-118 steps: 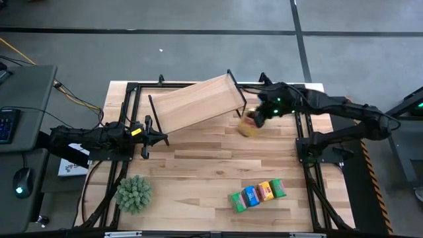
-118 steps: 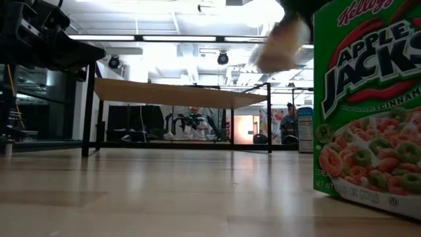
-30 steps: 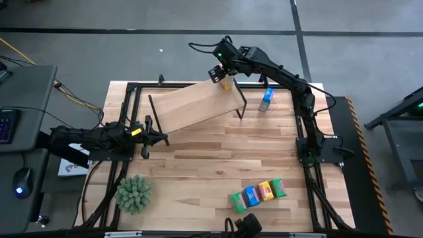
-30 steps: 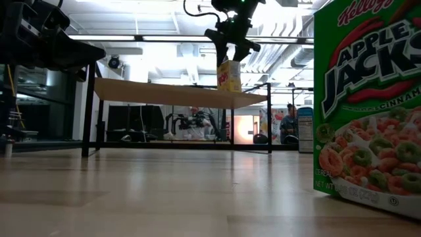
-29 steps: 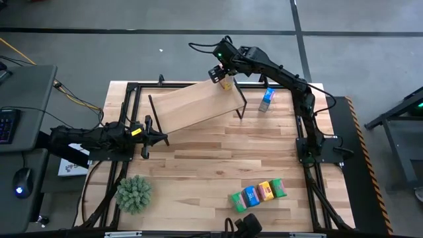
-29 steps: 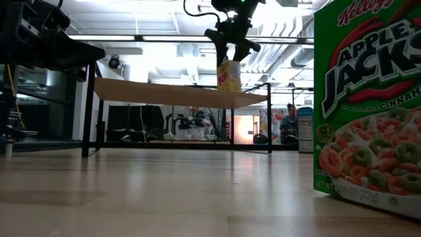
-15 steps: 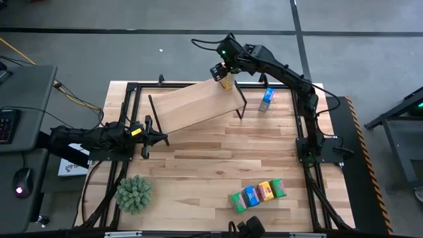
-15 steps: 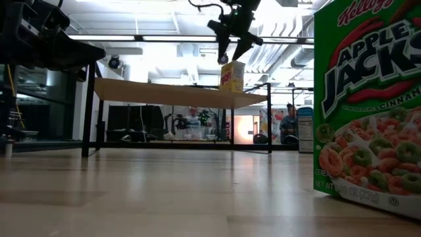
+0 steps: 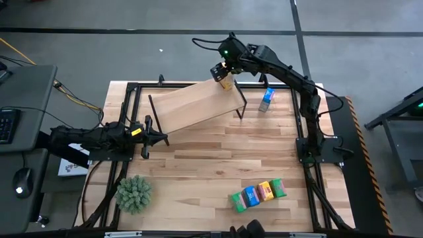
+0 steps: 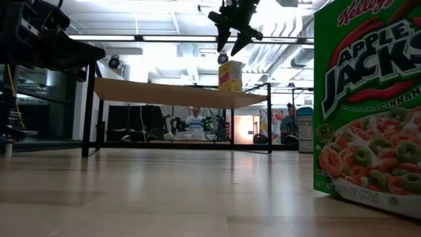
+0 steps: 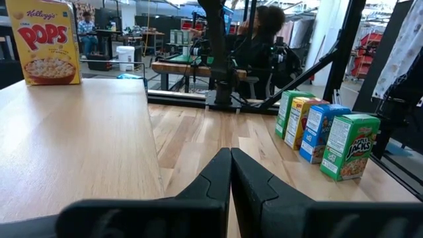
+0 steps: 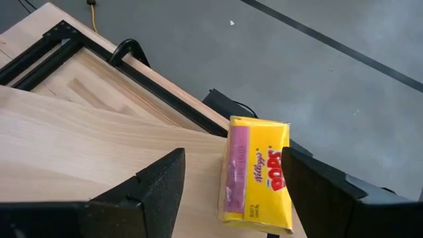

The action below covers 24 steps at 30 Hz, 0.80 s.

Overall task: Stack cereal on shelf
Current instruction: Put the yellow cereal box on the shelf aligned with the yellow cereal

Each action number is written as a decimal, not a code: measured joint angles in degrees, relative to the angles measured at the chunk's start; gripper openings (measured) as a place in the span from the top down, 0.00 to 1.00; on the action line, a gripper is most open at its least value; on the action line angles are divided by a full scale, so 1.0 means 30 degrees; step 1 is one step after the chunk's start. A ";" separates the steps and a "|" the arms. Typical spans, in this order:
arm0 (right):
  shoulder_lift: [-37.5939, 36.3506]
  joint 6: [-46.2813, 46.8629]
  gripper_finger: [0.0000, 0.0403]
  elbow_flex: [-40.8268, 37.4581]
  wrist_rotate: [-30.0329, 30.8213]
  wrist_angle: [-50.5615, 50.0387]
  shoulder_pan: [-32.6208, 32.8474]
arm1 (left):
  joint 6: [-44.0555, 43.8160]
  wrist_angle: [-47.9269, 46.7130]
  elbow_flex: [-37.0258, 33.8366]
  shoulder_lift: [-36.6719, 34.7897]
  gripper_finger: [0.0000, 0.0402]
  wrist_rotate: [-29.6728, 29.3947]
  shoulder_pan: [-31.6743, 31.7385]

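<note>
**Fingers spread above the Corn Pops carton on the shelf**

Fingers (image 12: 155, 192) of the right gripper (image 10: 231, 29) stand wide apart, hanging just above the yellow Corn Pops carton (image 10: 230, 76) without touching it. That carton stands upright on the sloped light-wood shelf (image 9: 198, 102), at the plank's far right corner, about 1 o'clock from the plank's middle in the high view. From the right wrist view the carton (image 12: 256, 173) shows its top and pink side, sitting between the two spread fingers and below them.

At roughly 3 o'clock from the shelf's right end, a blue cereal carton (image 9: 266, 100) stands alone on the striped tabletop (image 9: 218, 165), apart from the shelf's black frame.

Near the front edge, at about 5 o'clock from the tabletop's middle, a row of four cartons (image 9: 258, 194) stands side by side, touching: green, blue, orange-yellow and green. In the low view the Apple Jacks carton (image 10: 368, 105) fills the right side, closest to the camera.

Over at 9 o'clock, the left gripper (image 9: 153, 137) is held up by the shelf's left legs, its fingers (image 11: 254, 185) pressed together on nothing.

A spiky green plant (image 9: 134, 192) sits at 7 o'clock on the tabletop.
</note>
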 joint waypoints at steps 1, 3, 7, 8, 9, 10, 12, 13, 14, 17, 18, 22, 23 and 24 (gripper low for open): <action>0.0000 -0.0047 0.40 0.0000 -0.0012 0.0000 0.0000 | 0.0007 0.0005 0.0000 0.0000 0.99 0.0000 0.0000; 0.0000 -0.0197 0.40 0.0000 -0.0110 0.0007 0.0000 | 0.0007 -0.0002 0.0000 0.0000 0.99 0.0000 0.0000; 0.0000 -0.0230 0.40 0.0000 -0.0532 0.0036 0.0000 | 0.0004 0.0005 0.0000 0.0000 0.99 0.0000 0.0000; 0.0000 -0.0335 0.40 0.0000 -0.0522 0.0036 0.0000 | 0.0005 0.0003 0.0000 0.0000 0.99 0.0000 0.0000; 0.0000 -0.0385 0.40 0.0000 -0.0527 0.0036 0.0000 | 0.0006 -0.0002 0.0000 0.0000 0.99 0.0000 0.0000; 0.0000 -0.0449 0.40 0.0000 -0.0522 0.0036 0.0000 | 0.0007 -0.0002 0.0000 0.0000 0.99 0.0000 0.0000; 0.0000 -0.0490 0.40 0.0000 -0.0522 0.0036 0.0000 | 0.0007 -0.0002 0.0000 0.0000 0.99 0.0000 0.0000; 0.0000 -0.0518 0.40 0.0000 -0.0522 0.0036 0.0000 | 0.0007 0.0003 0.0000 0.0000 0.99 0.0000 0.0000; -0.0013 -0.0737 0.40 0.0000 -0.0522 0.0036 0.0000 | 0.0004 -0.0002 0.0000 0.0000 0.99 0.0000 0.0000; -0.0068 -0.1253 0.40 0.0000 -0.0520 0.0060 0.0036 | 0.0001 -0.0001 0.0000 0.0000 0.99 0.0000 0.0000; -0.0073 -0.1332 0.40 0.0000 -0.0509 0.0115 0.0036 | 0.0001 -0.0002 0.0000 0.0000 0.99 0.0000 0.0000; -0.0073 -0.1350 0.40 0.0000 -0.0515 0.0318 0.0036 | 0.0005 0.0005 0.0000 0.0000 0.99 0.0000 0.0000; -0.0073 -0.1350 0.40 0.0000 -0.0522 0.0389 0.0036 | 0.0000 -0.0002 0.0000 0.0000 0.99 0.0000 0.0000; -0.0073 -0.1354 0.40 0.0000 -0.0534 0.0393 0.0036 | 0.0002 -0.0002 0.0000 0.0000 0.99 0.0000 0.0000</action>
